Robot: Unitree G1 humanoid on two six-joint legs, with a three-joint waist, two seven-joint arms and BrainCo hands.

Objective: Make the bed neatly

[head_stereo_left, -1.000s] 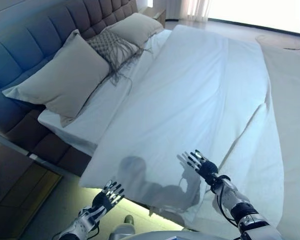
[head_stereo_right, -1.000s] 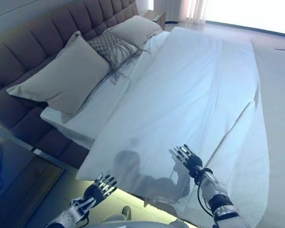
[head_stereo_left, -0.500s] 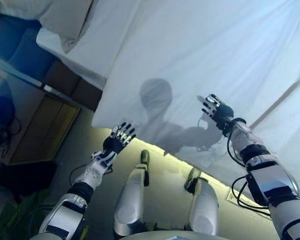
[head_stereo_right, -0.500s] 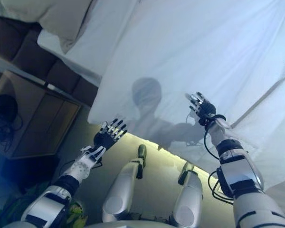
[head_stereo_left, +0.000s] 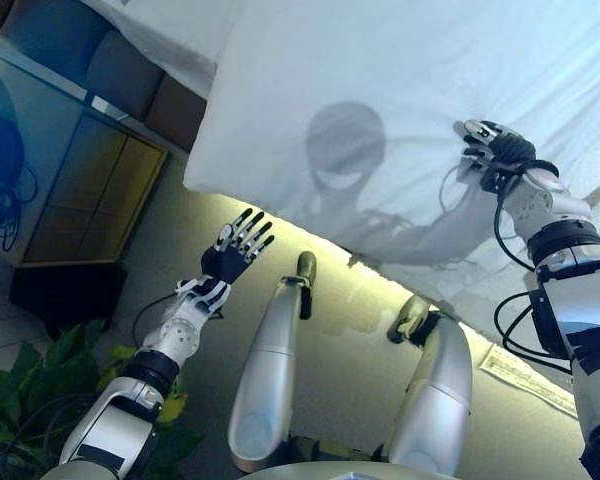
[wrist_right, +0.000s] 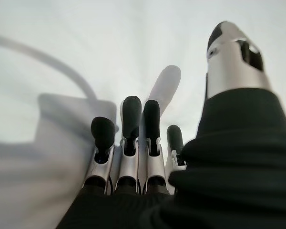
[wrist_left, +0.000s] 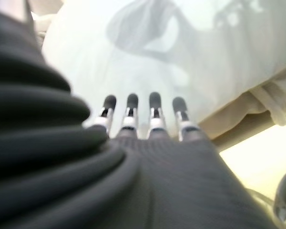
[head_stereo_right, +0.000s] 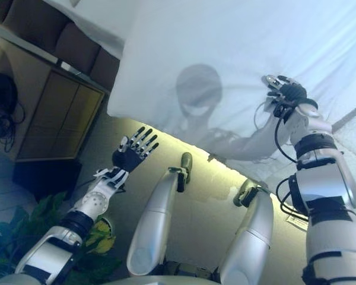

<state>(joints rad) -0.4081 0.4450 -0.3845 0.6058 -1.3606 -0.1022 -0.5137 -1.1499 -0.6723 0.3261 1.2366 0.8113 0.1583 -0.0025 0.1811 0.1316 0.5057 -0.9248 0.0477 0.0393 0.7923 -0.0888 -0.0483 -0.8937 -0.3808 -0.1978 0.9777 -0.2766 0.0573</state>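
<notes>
White sheet (head_stereo_left: 400, 110) under spread right hand (head_stereo_left: 492, 150); left hand (head_stereo_left: 235, 248) splayed, empty.

I'm seeing silver-grey arms with black joint bands; each hand, left hand (head_stereo_left: 235, 247) and right hand (head_stereo_left: 492, 150), is showing silver dark-tipped fingers and a dark ribbed cover.

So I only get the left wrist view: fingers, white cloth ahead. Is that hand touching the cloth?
Observer: No. The left hand is open, below the white sheet's hanging edge and apart from it.
Operator: And the other hand?
Observer: The right hand is low over the sheet, fingers straight, gripping nothing.
Operator: What's beside the bed?
Observer: A wooden nightstand, on the robot's left.
</notes>
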